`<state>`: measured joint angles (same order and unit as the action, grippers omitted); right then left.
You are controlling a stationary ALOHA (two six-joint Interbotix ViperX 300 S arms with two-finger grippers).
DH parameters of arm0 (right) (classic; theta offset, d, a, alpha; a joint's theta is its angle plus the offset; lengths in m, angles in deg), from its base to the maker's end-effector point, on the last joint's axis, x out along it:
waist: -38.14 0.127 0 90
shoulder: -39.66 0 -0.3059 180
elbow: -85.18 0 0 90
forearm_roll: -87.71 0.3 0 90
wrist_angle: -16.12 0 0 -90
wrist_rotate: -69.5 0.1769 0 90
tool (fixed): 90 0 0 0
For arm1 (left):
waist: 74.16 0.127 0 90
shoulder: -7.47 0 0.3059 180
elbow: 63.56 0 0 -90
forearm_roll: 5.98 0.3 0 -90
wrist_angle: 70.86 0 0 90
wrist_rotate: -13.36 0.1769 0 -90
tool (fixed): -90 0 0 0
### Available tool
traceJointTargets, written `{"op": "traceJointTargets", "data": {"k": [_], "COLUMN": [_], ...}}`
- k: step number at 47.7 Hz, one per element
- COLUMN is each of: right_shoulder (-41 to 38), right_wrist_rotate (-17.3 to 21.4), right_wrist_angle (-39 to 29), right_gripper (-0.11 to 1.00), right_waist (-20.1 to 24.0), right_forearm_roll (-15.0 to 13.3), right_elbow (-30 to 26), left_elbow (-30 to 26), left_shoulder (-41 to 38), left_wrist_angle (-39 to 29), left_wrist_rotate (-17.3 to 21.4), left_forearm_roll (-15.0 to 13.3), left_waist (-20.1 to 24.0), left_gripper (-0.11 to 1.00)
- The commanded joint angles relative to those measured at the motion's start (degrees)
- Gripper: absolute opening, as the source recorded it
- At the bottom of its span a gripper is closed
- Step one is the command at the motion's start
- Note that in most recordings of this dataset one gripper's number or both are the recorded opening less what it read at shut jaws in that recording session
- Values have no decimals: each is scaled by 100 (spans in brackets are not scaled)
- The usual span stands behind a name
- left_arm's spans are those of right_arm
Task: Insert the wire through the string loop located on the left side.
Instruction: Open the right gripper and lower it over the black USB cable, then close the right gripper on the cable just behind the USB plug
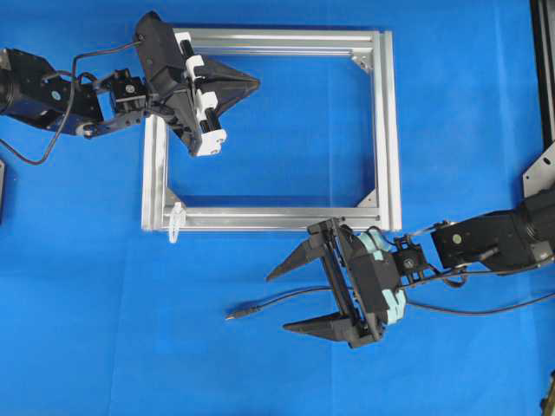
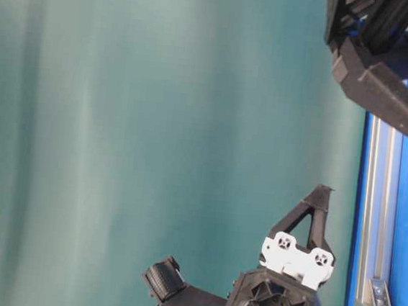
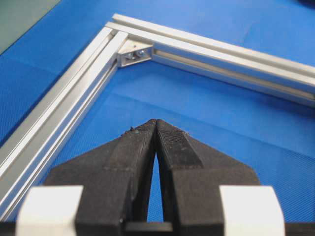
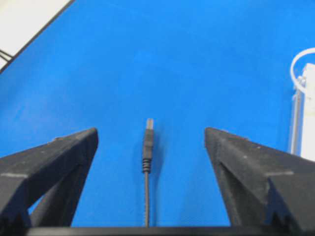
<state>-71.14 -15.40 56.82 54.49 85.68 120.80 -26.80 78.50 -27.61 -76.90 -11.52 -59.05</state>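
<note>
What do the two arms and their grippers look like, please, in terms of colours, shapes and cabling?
Both arms are black, with thin black cables looping along their wrists. The left gripper has long, tapering black fingers with ridged inner faces, mounted on a white plastic bar. The right gripper has the same wedge-shaped black fingers, but its mount is pale mint green.

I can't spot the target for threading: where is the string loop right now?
In the overhead view the string loop hangs at the aluminium frame's lower-left corner, left of the open right gripper and the wire's plug.
</note>
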Motion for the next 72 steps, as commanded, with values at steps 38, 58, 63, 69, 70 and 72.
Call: {"op": "traceJointTargets", "data": {"k": [38, 58, 63, 69, 70, 72], "right_shoulder": [-1362, -1345, -1345, -1354, -1345, -1345], "right_wrist_rotate": [0, -62, -62, -70, -70, -70], "right_wrist_angle": [149, 105, 114, 105, 105, 105], "right_gripper": [88, 22, 3, -4, -4, -4], "right_waist": [9, 9, 9, 9, 9, 9], "right_forearm_roll": [694, 642, 624, 615, 615, 615], "right_elbow": [-642, -606, -615, -624, -624, -633], "left_elbow": [-35, -9, -9, -9, -9, -9], "left_shoulder": [167, 176, 176, 176, 176, 176], "left_wrist_angle": [-105, -114, -114, -149, -149, -158], "left_wrist_rotate": [0, 0, 9, 0, 9, 0], "left_forearm_roll": [18, 18, 18, 18, 18, 18], "left_waist": [9, 9, 9, 9, 9, 9], "left_gripper": [0, 0, 0, 0, 0, 0]}}
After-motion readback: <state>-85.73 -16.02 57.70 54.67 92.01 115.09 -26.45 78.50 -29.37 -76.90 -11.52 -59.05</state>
